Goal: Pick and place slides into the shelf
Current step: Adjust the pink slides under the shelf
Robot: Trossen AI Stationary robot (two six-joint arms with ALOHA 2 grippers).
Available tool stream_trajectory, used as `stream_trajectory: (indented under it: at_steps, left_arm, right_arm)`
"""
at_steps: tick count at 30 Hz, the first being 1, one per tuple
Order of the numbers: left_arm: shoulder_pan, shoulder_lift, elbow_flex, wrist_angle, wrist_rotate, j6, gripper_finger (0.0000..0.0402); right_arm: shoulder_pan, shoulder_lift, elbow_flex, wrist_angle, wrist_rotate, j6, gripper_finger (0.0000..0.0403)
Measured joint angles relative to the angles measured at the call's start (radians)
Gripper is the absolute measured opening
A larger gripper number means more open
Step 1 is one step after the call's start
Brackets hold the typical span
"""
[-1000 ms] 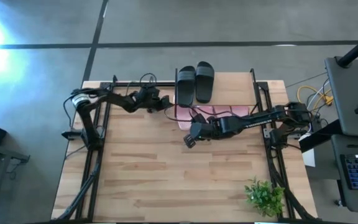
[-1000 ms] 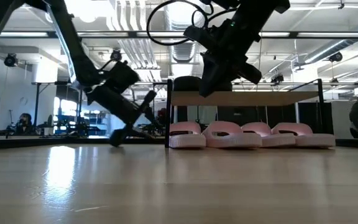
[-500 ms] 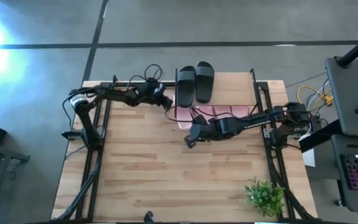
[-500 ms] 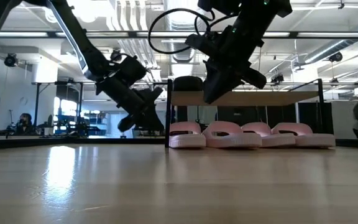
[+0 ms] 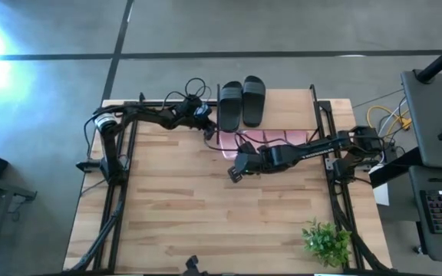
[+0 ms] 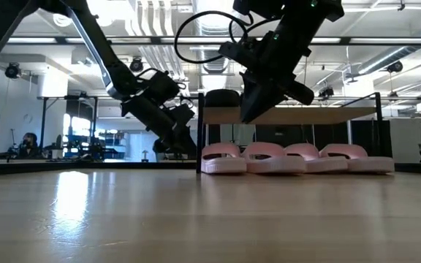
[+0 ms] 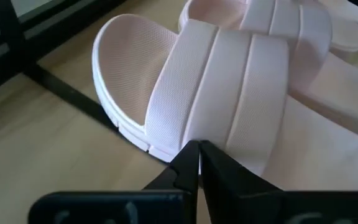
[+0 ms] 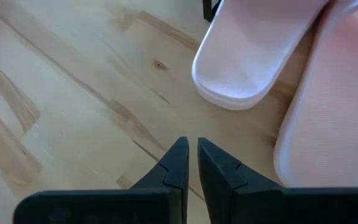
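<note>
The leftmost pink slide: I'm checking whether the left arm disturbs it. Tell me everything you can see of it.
The leftmost pink slide is pale pink, with a textured footbed, a wide ribbed strap and a ridged sole edge. It lies flat on the table under the shelf, at the end of the pink row, overlapping its neighbour. The left gripper, shut, points at its strap; contact is unclear.

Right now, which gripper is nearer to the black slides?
Left. The left gripper is just beside the black slides; the right gripper hangs farther off, over the table.
</note>
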Motion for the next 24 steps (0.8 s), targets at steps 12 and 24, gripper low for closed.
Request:
stream_trajectory:
  at_steps: [12,24]
  left_arm:
    - [0.002,0.002,0.078,-0.057,-0.062,0.079,0.0]
    - [0.005,-0.189,0.064,-0.608,-0.084,0.213,0.0]
  right_arm:
    - [0.0,0.0,-0.004,0.003,-0.001,0.0,0.0028]
    - [-0.028,0.0,-0.09,0.054,-0.143,0.09,0.0028]
